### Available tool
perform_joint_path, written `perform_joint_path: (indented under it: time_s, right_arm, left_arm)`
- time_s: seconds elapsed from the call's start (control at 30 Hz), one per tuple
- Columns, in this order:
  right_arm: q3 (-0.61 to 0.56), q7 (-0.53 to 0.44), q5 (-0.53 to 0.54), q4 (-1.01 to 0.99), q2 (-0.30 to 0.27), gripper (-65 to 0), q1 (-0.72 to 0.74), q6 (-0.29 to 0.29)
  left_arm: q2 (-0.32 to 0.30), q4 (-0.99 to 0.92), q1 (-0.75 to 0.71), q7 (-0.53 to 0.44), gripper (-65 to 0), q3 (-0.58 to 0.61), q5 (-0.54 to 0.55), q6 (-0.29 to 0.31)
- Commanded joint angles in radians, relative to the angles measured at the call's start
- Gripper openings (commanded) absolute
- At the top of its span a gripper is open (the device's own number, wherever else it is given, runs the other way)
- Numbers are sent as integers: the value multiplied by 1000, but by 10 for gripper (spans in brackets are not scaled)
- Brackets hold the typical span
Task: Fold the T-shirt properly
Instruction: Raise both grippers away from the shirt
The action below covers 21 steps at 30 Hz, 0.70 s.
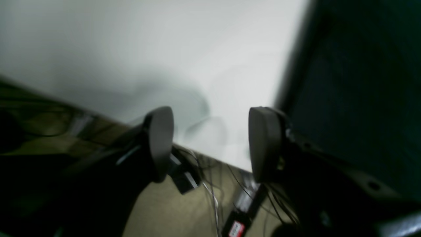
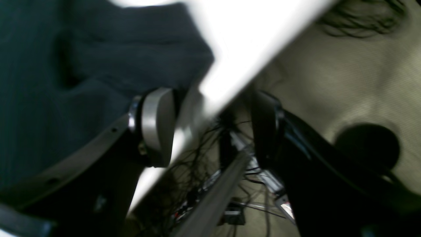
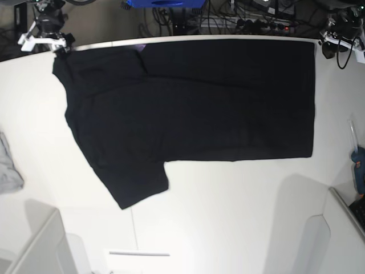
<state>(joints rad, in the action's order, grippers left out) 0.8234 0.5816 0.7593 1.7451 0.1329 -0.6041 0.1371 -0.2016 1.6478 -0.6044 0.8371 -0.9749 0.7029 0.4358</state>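
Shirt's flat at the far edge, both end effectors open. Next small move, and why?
Probably bring both arms back toward the T-shirt near hem to grasp it: the left end effector and right end effector are open, empty, beyond the table's far edge.

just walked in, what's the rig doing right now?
Two arms are working on folding a black T-shirt, which lies spread flat on the white table, one sleeve sticking out toward the near side. The left gripper and right gripper are both open and empty at the table's far corners, beside the shirt's far edge. A small grey cloth sits untouched at the table's edge.
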Motion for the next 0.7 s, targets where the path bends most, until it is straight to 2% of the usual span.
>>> perform_joint_path:
  time_s: [0.0,0.07,0.17,0.37,0.43,0.5,0.57,0.67]
  right_arm:
    - [21,-22,24,45,-14,-302,-7,9]
    - [46,-22,24,89,-16,-302,-9,9]
    - [61,-22,22,138,-28,-300,-1,9]
    - [46,-1,21,151,-103,-299,83,9]
    - [24,42,21,151,-135,-300,118,9]
    - [7,90,21,151,-158,-300,164,9]
    - [-2,139,21,151,-163,-302,218,9]
    - [-5,214,21,152,-163,-302,295,9]
  left_arm:
    - [-16,42,-12,-16,-298,-25,13,4]
    - [-16,87,-13,-16,-331,-54,13,4]
    - [-19,159,-7,-16,-441,-71,8,4]
    - [-37,183,74,-14,-650,-69,7,2]
    - [-46,183,96,-12,-650,-55,7,1]
    - [-81,188,111,-12,-650,-2,-21,1]
    - [-104,188,123,-14,-650,61,-79,1]
    - [-104,182,168,-14,-650,107,-151,1]
